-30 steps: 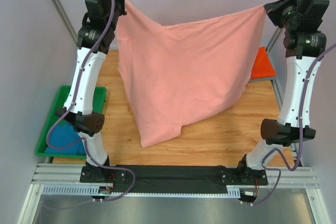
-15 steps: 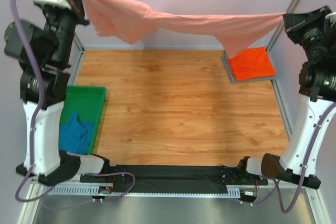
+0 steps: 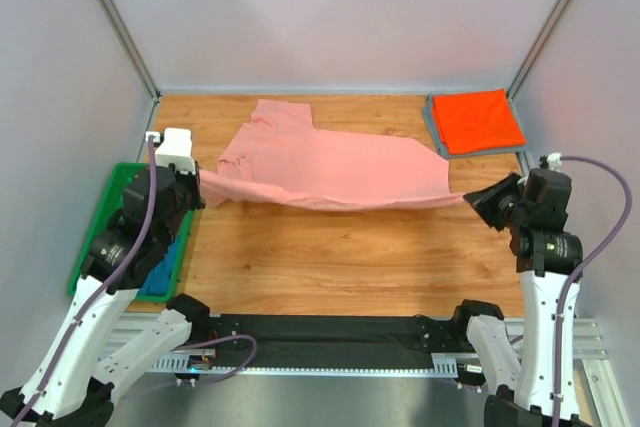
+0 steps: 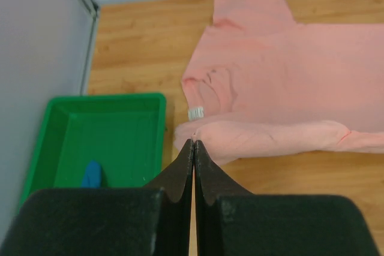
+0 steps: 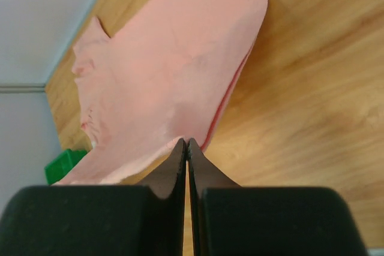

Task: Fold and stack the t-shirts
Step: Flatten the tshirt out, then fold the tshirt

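My left claw (image 4: 193, 143) pinches the salmon-pink t-shirt (image 3: 340, 167) beside the green bin (image 4: 108, 96); my right claw (image 5: 186, 142) pinches its edge farthest from the bin.

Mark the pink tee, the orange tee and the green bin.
salmon-pink t-shirt (image 3: 340, 172), top view, middle of the spread body.
orange-red t-shirt (image 3: 478, 119), top view, centre of the folded cloth.
green bin (image 4: 120, 148), left wrist view, bare floor of the bin.

T-shirt (image 3: 340, 169) between bin (image 4: 102, 96) and stack (image 3: 480, 122)
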